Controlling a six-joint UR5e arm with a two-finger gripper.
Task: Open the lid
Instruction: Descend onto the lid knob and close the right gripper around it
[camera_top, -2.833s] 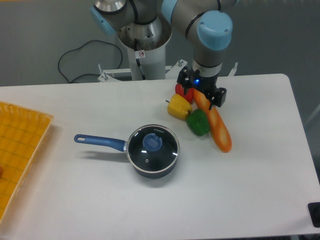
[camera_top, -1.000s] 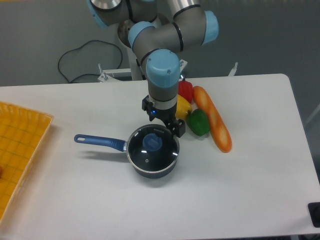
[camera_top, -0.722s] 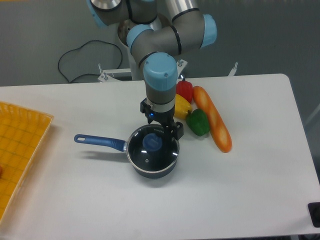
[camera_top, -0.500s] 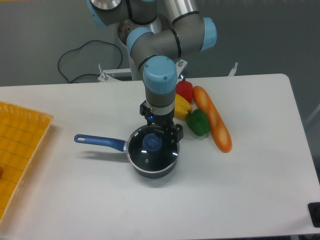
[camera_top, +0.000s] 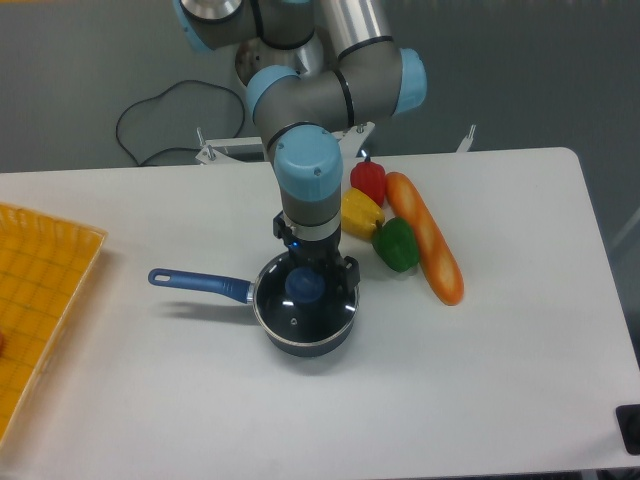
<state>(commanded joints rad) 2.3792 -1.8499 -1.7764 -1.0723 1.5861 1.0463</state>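
Observation:
The lid (camera_top: 297, 319) is a round clear glass disc with a metal rim and a blue knob (camera_top: 304, 288). It sits closed on the dark saucepan (camera_top: 310, 345), whose blue handle (camera_top: 200, 283) points left. My gripper (camera_top: 313, 267) points straight down over the far half of the lid, just above and behind the knob. Its fingers stand apart and hold nothing. The arm hides the lid's far rim.
A yellow pepper (camera_top: 359, 211), a red pepper (camera_top: 368, 179), a green pepper (camera_top: 396, 245) and a long orange toy bread loaf (camera_top: 430, 243) lie just right of the pan. A yellow tray (camera_top: 35, 300) sits at the left table edge. A black cable (camera_top: 150, 125) lies behind the table.
My gripper has come from over the vegetables at the right, moved left and toward the front, and now stands over the lid near its knob. The pan and lid have not moved.

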